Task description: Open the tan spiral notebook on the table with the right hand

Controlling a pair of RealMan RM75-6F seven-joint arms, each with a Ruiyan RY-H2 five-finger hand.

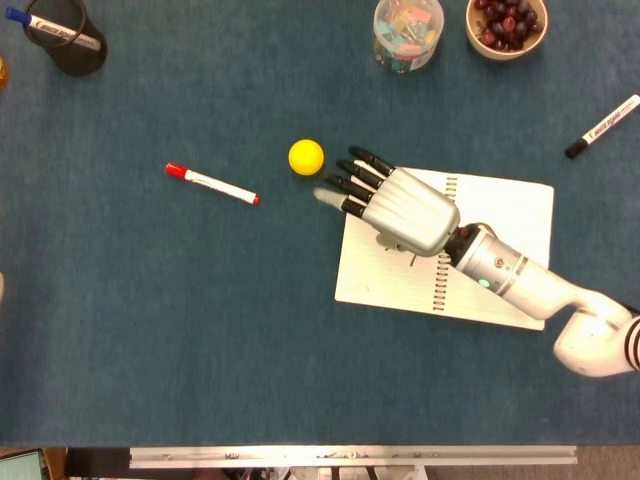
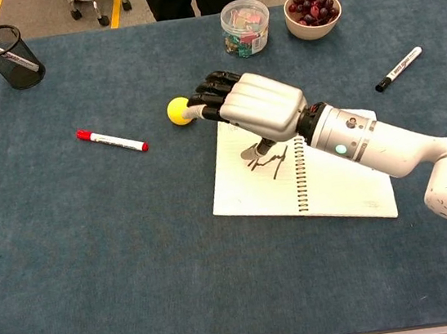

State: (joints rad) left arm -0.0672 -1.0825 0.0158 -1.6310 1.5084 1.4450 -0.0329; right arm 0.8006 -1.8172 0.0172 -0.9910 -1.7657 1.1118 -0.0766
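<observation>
The spiral notebook [image 1: 505, 215] lies open and flat right of the table's centre, white lined pages up, its wire spiral [image 1: 441, 272] down the middle. No tan cover shows. My right hand [image 1: 400, 207] hovers low over the left page [image 2: 247, 193], palm down, fingers stretched out toward the yellow ball [image 1: 306, 157], holding nothing. In the chest view the right hand [image 2: 253, 107] has its thumb down at the page. Of my left hand only a pale sliver [image 1: 1, 287] shows at the left edge.
A red-capped marker [image 1: 212, 184] lies left of the ball. A black marker [image 1: 602, 127] lies at the far right. At the back stand a jar of clips [image 1: 407, 33], a bowl [image 2: 313, 30] of dark fruit and a mesh pen cup [image 1: 70, 45].
</observation>
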